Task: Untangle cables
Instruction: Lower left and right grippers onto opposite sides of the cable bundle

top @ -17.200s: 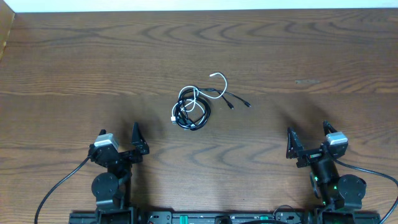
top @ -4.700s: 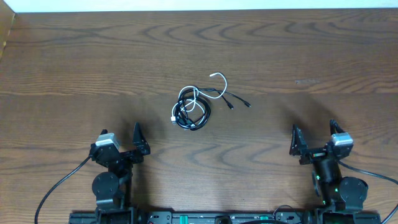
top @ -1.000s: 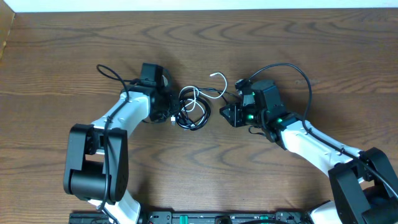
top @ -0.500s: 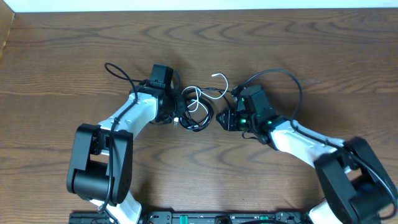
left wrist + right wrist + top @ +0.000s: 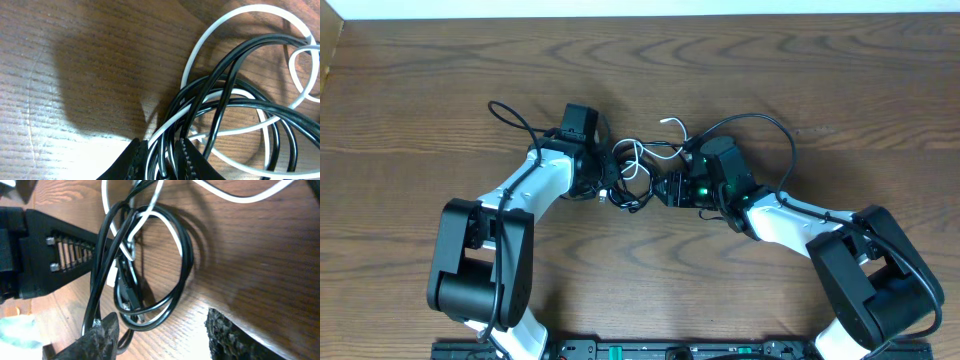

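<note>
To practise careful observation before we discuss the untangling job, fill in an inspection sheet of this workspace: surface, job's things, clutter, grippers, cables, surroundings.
Surface: wooden table, dark grain.
Job's things: cords, one white and the others black, looped in one tangle mid-table.
Clutter: nothing seen.
Grippers: left gripper shut on white and black strands of the cords; right gripper open, a black loop between its fingers.
Cables: arm wires, thick and black, arch above both wrists.
Surroundings: pale strip beyond the table's far edge.
</note>
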`<action>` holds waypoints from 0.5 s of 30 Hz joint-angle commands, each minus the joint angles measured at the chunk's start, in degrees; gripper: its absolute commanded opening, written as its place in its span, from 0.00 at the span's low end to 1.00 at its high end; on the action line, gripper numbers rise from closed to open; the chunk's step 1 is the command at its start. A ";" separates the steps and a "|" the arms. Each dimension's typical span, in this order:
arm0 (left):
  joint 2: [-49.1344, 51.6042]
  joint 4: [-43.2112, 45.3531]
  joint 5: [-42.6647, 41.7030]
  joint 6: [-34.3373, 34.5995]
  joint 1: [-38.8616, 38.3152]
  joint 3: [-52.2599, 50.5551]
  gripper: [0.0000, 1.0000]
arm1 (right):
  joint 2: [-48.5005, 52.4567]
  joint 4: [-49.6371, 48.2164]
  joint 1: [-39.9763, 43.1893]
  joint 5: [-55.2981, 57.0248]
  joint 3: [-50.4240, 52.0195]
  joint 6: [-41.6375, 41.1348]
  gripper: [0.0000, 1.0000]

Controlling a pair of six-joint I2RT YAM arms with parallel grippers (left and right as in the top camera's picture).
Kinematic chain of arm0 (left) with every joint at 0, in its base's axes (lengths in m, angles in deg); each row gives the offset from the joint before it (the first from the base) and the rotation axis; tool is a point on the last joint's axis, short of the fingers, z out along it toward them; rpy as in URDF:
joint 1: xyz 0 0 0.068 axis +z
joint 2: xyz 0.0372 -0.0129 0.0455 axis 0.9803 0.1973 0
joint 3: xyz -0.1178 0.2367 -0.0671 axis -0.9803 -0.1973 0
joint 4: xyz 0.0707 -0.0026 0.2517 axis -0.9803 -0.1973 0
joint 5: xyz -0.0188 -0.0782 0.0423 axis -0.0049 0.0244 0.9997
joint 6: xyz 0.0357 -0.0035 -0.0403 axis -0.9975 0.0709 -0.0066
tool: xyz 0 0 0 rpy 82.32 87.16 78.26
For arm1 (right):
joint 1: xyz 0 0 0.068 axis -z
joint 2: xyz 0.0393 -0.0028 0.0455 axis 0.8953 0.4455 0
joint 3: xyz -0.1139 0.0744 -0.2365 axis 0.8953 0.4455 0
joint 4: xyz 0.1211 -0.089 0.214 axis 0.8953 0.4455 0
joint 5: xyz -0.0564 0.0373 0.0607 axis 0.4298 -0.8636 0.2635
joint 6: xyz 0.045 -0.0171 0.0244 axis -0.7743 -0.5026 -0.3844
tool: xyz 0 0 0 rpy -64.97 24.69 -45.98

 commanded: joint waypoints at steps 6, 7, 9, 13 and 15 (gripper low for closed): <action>0.79 -0.46 1.01 1.20 -0.13 -0.04 0.25 | 0.87 0.02 -0.37 -7.02 -0.68 -0.26 0.87; 0.79 -0.55 1.33 1.20 -0.13 -0.04 0.25 | 0.87 0.02 -0.26 -7.50 -0.68 -0.24 0.92; 0.79 -0.90 2.34 1.40 -0.13 -0.04 0.25 | 0.87 -0.09 0.07 -7.45 -0.68 -0.26 0.97; 0.87 -1.09 2.71 1.40 -0.13 -0.04 0.25 | 0.87 -1.92 1.16 -8.57 -0.68 -0.26 0.95; 0.92 -1.09 2.71 1.38 -0.13 -0.04 0.25 | 0.87 -1.88 1.64 -8.83 -0.68 -0.26 0.94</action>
